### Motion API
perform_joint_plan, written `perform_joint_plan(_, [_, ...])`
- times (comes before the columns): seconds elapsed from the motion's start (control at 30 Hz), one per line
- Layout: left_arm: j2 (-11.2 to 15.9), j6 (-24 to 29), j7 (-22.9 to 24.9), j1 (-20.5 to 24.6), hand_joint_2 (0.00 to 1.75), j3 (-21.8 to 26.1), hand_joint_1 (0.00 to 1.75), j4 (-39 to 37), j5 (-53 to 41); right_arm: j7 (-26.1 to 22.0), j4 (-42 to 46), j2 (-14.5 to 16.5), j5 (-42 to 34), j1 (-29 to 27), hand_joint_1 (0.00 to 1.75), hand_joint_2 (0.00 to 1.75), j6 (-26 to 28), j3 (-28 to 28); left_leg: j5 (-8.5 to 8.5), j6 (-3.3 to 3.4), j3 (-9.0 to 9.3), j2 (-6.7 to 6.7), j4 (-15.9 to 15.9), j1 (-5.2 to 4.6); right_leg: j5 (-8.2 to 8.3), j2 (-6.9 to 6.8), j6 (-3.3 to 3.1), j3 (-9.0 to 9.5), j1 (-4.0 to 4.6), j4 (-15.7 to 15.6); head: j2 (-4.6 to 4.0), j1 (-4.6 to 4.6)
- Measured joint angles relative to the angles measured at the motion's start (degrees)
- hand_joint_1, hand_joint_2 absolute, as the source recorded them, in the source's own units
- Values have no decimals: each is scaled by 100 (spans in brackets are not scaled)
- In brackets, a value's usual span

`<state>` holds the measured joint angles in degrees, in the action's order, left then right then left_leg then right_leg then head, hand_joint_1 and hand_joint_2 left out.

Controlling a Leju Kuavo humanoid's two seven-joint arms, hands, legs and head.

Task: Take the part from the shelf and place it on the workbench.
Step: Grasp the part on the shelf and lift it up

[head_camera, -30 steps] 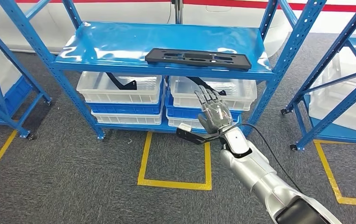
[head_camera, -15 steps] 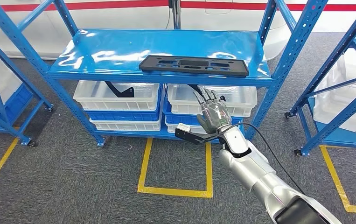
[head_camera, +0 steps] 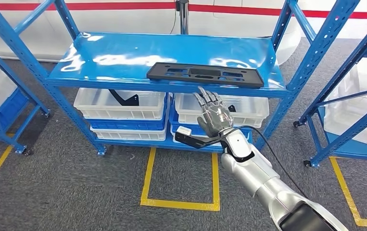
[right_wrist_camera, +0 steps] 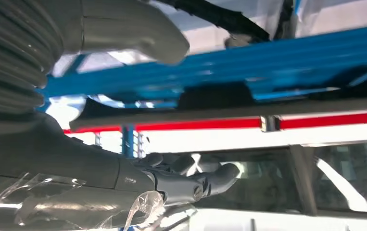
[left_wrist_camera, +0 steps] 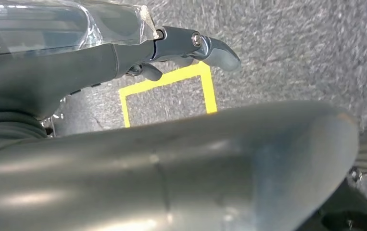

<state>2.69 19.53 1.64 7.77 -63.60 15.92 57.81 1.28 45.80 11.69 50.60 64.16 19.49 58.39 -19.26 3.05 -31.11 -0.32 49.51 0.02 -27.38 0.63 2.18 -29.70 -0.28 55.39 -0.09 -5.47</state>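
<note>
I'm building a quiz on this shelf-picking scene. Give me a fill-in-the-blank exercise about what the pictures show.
1. The flat black part lies on the shelf's ____ level.
2. The right hand, fingers spread, holds ____.
3. The clear bins sit ____ the blue shelf top.
4. The floor lines are ____ in colour.

Missing words: top; nothing; below; yellow

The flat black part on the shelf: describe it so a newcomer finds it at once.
Start at the blue shelf rack in the middle of the head view. On its glossy top shelf, near the front edge and right of centre, lies the long black part. It is a flat plate with cut-outs lying in the open, unlike the curved black pieces in the white bins below.
</note>
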Motion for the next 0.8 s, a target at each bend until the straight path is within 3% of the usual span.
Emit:
perform_joint_plan(0.07, [-2, 3, -1, 10, 0, 0, 0, -1, -2, 1, 11, 0, 3, -3, 0, 175, -2, 3, -47, 42, 36, -2, 3, -1, -325, -13, 38, -492, -14, 878, 0, 1])
perform_joint_plan(0.1, [-3, 3, -2, 8, 0, 0, 0, -1, -3, 1, 13, -1, 3, -15, 0, 175, -4, 7, -74, 48, 59, -4, 5, -2, -405, -14, 45, -741, -18, 1251, 0, 1])
perform_joint_plan(0.13, [-3, 3, -2, 0, 0, 0, 0, -1, -3, 2, 13, -1, 3, -30, 0, 175, -7, 11, -106, 45, 92, -7, 7, -2, -368, -14, 43, -905, -20, 1426, 0, 1])
perform_joint_plan(0.17, [-4, 1, -2, -9, 0, 0, 0, -1, -4, 2, 16, -1, 1, -41, 0, 175, -11, 15, -143, 37, 138, -10, 8, -2, -204, -15, 34, -952, -21, 1357, 0, 1])
perform_joint_plan(0.2, [-6, -1, -2, -16, 0, 0, 0, -1, -4, 3, 23, 0, -1, -46, 0, 175, -17, 19, -187, 24, 199, -14, 9, -1, 69, -17, 20, -876, -22, 1045, 0, 1])
perform_joint_plan(0.27, [-9, -2, -4, -11, 0, 0, 0, -1, -3, 3, 43, 1, -2, -43, 0, 175, -34, 22, -281, -20, 311, -20, 7, -12, 616, -26, -12, -551, -18, 154, 0, 1])
perform_joint_plan(0.3, [-9, -2, -5, -1, 0, 0, 0, -2, -2, 2, 53, 4, -2, -38, 0, 175, -45, 24, -323, -48, 344, -21, 7, -22, 749, -28, -34, -419, -16, -179, 0, 0])
perform_joint_plan(0.33, [-9, -2, -7, 7, 0, 0, 0, -2, -1, 2, 60, 8, -2, -34, 0, 175, -56, 27, -355, -76, 357, -21, 4, -32, 782, -28, -57, -349, -10, -357, 0, 0])
perform_joint_plan(0.43, [-10, 0, -16, 12, 0, 0, 0, -3, 2, 3, 78, 24, -5, -25, 0, 175, -80, 32, -437, -161, 368, -16, 17, -27, 705, -17, -146, -306, -4, -435, 0, 1])
perform_joint_plan(0.5, [-12, -1, -20, 16, 0, 0, 0, -3, 2, 3, 94, 41, -10, -14, 0, 175, -83, 32, -643, -226, 182, -7, 413, -7, 674, -13, -205, -266, -22, -448, -1, -1])
perform_joint_plan(0.57, [-14, -1, -22, 23, 0, 0, 0, -3, -1, 3, 102, 58, -19, -13, 0, 175, -84, 34, -973, -278, -324, -2, 1325, 10, 630, -12, -245, -227, -22, -446, -1, -2])
perform_joint_plan(0.63, [-14, 1, -21, 9, 0, -1, 0, -3, -3, 3, 102, 63, -26, -30, 0, 175, -84, 40, -1100, -298, -797, -1, 2028, 15, 577, -11, -254, -175, -13, -444, -2, -2])
perform_joint_plan(0.67, [-14, 0, -20, -4, 0, -2, 0, -3, -7, 3, 101, 62, -28, -41, 0, 175, -84, 44, -992, -291, -878, -2, 2039, 14, 542, -7, -253, -132, -9, -443, -2, -2])
perform_joint_plan(0.7, [-14, -1, -19, -13, 0, -2, 0, -3, -10, 3, 101, 62, -32, -48, 0, 175, -83, 47, -778, -269, -831, -2, 1793, 10, 506, -2, -248, -78, -4, -443, -2, -2])
perform_joint_plan(0.77, [-11, -2, -17, -16, 0, -2, 0, -7, -16, 3, 102, 64, -37, -48, 0, 175, -82, 50, -209, -182, -494, -3, 836, -25, 422, 5, -226, 43, 7, -449, -1, -2])
perform_joint_plan(0.8, [-9, -2, -17, -11, 0, -2, 0, -9, -17, 3, 102, 66, -40, -44, 0, 175, -82, 50, -14, -135, -324, -1, 422, -47, 381, 11, -205, 88, 15, -451, -1, -1])
